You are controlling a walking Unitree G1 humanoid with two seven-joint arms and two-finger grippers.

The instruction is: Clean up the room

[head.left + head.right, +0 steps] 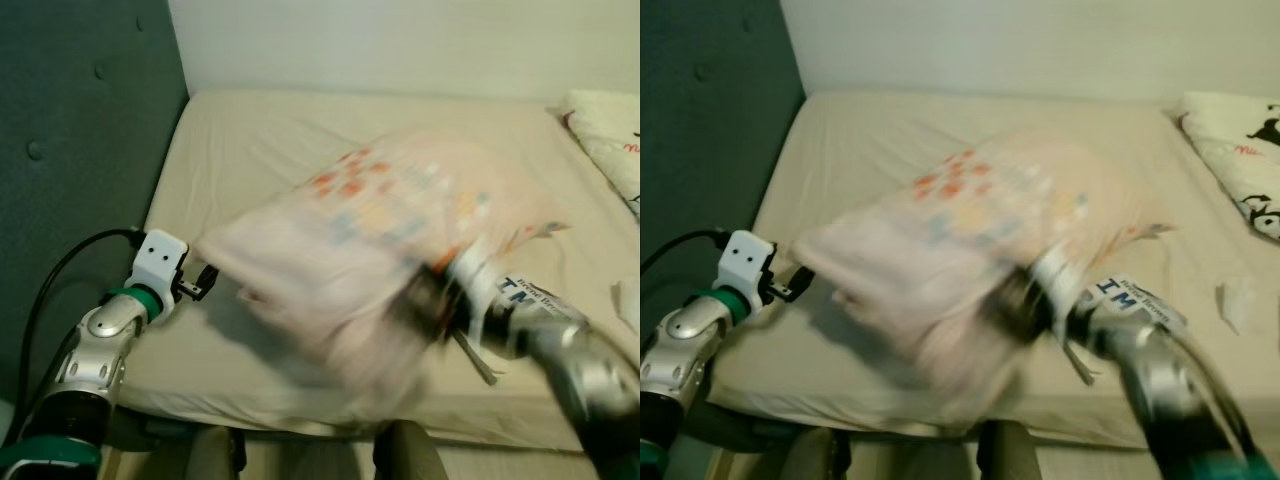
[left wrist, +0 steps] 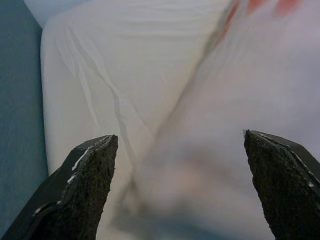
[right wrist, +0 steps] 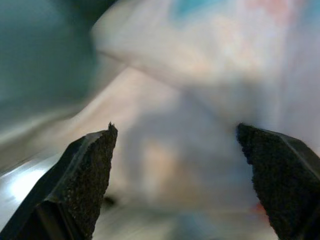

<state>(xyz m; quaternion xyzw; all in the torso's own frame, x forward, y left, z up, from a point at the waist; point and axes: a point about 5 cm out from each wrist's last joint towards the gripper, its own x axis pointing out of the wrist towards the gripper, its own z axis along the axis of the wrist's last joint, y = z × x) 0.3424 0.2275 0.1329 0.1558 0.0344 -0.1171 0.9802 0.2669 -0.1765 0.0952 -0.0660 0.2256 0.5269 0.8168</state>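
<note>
The right tool sits at the near, lower edge of a large soft pale-pink pillow with orange and blue printed patches, which is heavily blurred. In the right wrist view its two black fingers stand wide apart with the pillow's fabric spread across the gap beyond them, so the tool reads as open and nothing is clamped between its tips. Whether the pillow rests on the right arm or hangs free above the bed cannot be told through the blur.

The left tool waits at about 9 o'clock from the pillow, just beside its left corner but apart from it. Its fingers are also spread open, pointing at the pillow's side.

The pillow lies over the middle of the beige-sheeted bed, with its long axis running from about 8 o'clock up to 2 o'clock. The right arm looks nearer to it. A white pillow with black figures rests at the bed's 2 o'clock corner, and a dark teal padded wall panel stands at 9 o'clock.
</note>
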